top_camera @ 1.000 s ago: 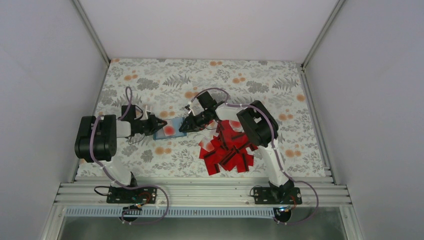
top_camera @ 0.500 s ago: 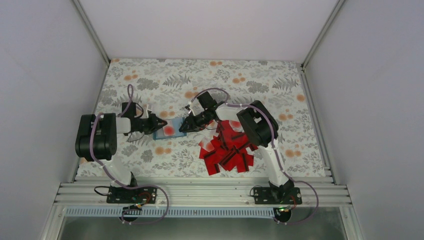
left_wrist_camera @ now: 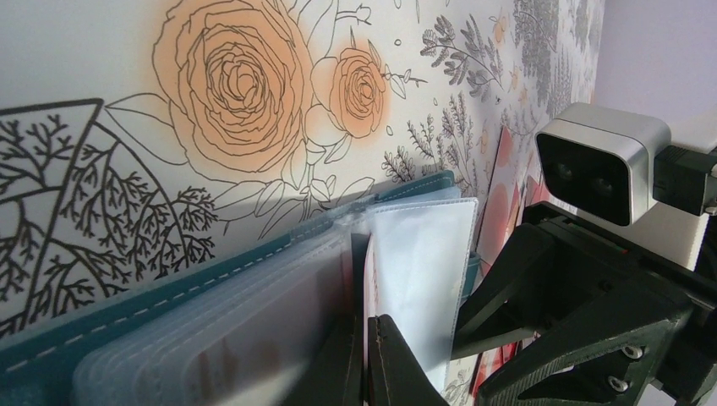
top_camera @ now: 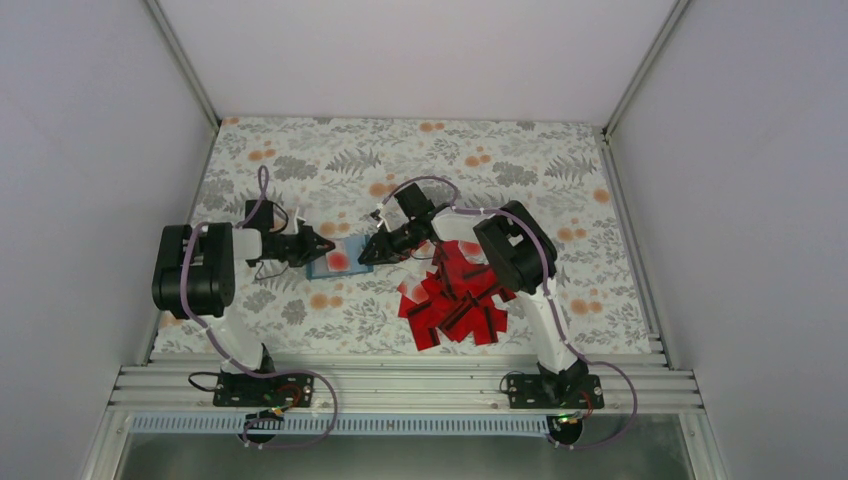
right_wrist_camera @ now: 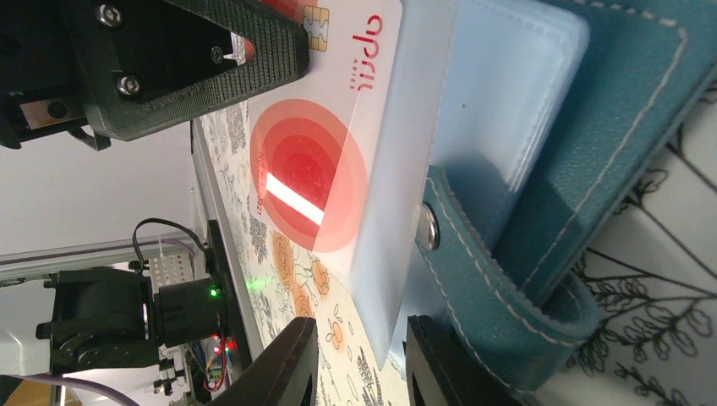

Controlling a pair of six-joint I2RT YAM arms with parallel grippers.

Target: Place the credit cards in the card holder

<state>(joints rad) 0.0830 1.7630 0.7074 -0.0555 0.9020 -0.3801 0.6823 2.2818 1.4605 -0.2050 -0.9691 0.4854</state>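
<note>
Card holder [top_camera: 335, 260] lies open on the worktop [top_camera: 400, 160], with the left tool [left_wrist_camera: 363, 364] clenched on the white card. White card [right_wrist_camera: 313, 161] is half in a pocket, and the right tool [right_wrist_camera: 362, 355] has its jaws apart astride a floppy clear pocket leaf. The card's light, stiff and slick, so pinch the free short edge.

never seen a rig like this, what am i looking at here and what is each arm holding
Two robot arms stand side by side at the near edge of a flowered tablecloth. The wide picture looks down from above; the other two come from a camera on each wrist. A teal card holder lies open between the arms, and a heap of red credit cards lies by the right arm. The left gripper has its jaws shut on a white card with a red spot, partway in a pocket. The right gripper has its jaws slightly apart at the corner of a clear pocket of the holder.
</note>
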